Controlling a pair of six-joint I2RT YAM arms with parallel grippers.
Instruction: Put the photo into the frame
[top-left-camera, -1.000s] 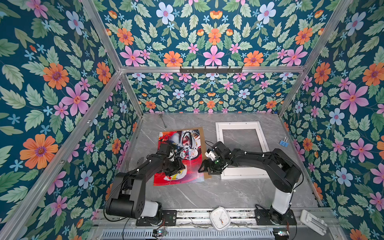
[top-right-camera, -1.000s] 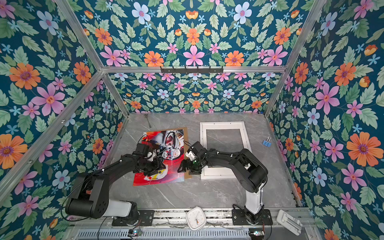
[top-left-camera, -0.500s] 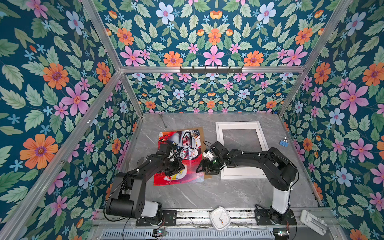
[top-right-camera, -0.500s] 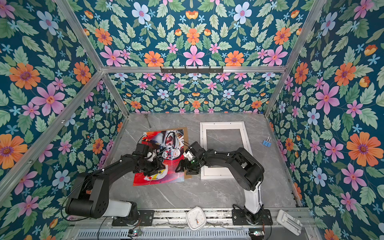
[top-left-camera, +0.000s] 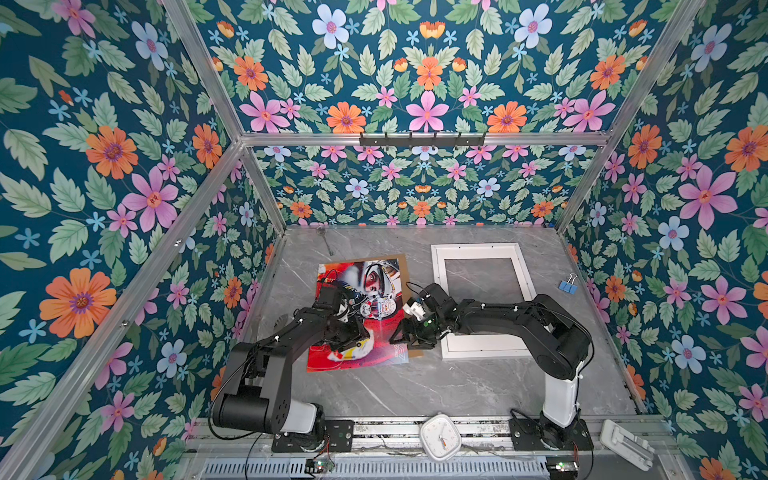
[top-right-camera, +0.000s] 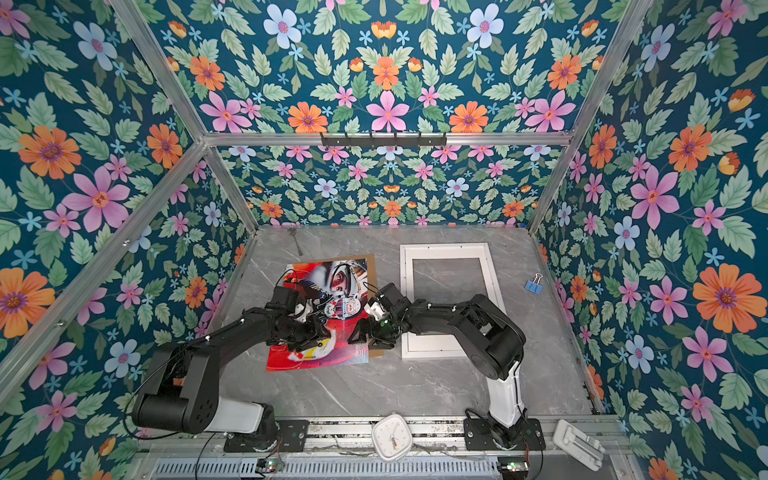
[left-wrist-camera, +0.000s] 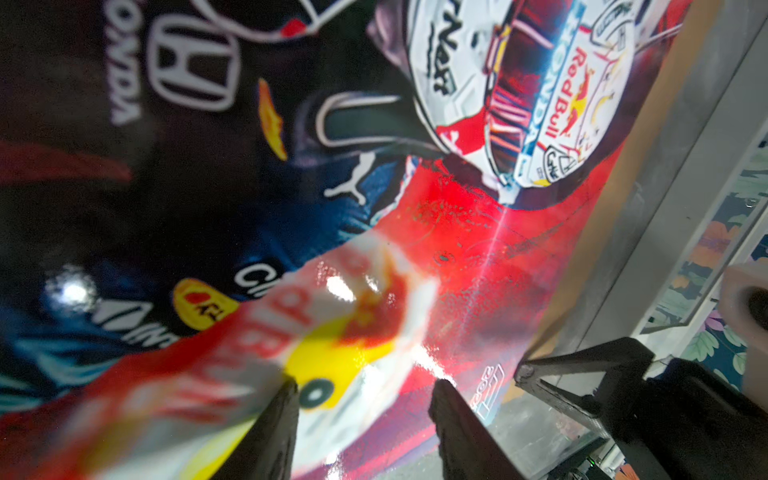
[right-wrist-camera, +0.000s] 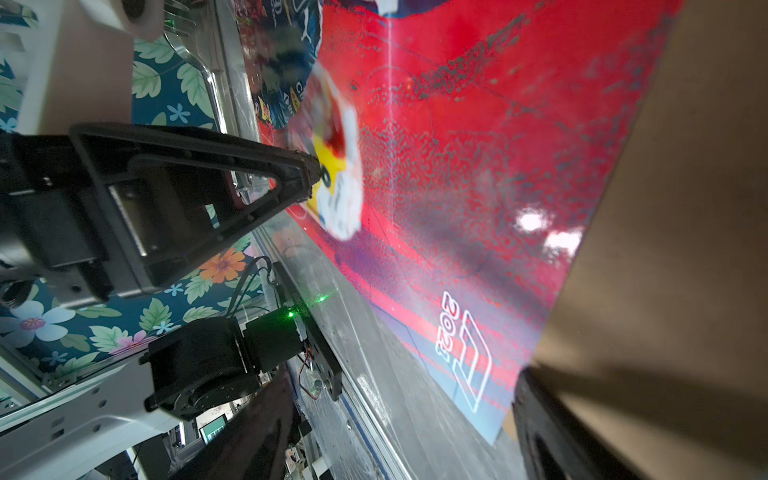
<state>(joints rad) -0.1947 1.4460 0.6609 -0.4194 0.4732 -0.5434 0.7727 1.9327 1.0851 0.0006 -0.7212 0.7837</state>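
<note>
1. Photo (top-left-camera: 374, 282) lies picture side up on the left half of the grey marble table (top-left-camera: 415, 390), well short of the frame (top-left-camera: 473, 250).
2. It rests askew on a brown backing board (top-left-camera: 405, 270), which shows as a thin strip along its far and right edges in both top views.
3. In the left wrist view the print (left-wrist-camera: 478, 232) fills most of the picture, glossy, with a white helmet and a dark suit on red.
4. Left gripper (top-left-camera: 357, 338) sits over the middle of the photo. Its two fingers (left-wrist-camera: 282, 415) stand apart with only the flat print between them, so the claw is open and grips nothing.
5. In the right wrist view one left fingertip (right-wrist-camera: 307, 170) meets the print's surface.
6. Right gripper (top-left-camera: 405, 336) is at the photo's near right corner. Its jaws are spread wide, one finger over the table and the other (right-wrist-camera: 540, 415) over the board (right-wrist-camera: 665, 249), holding nothing.
7. The white frame lies flat to the right, apart from the photo, with the table showing through its opening. The right arm crosses its near right corner.
8. A blue binder clip (top-left-camera: 567, 286) lies just right of the frame.
</note>
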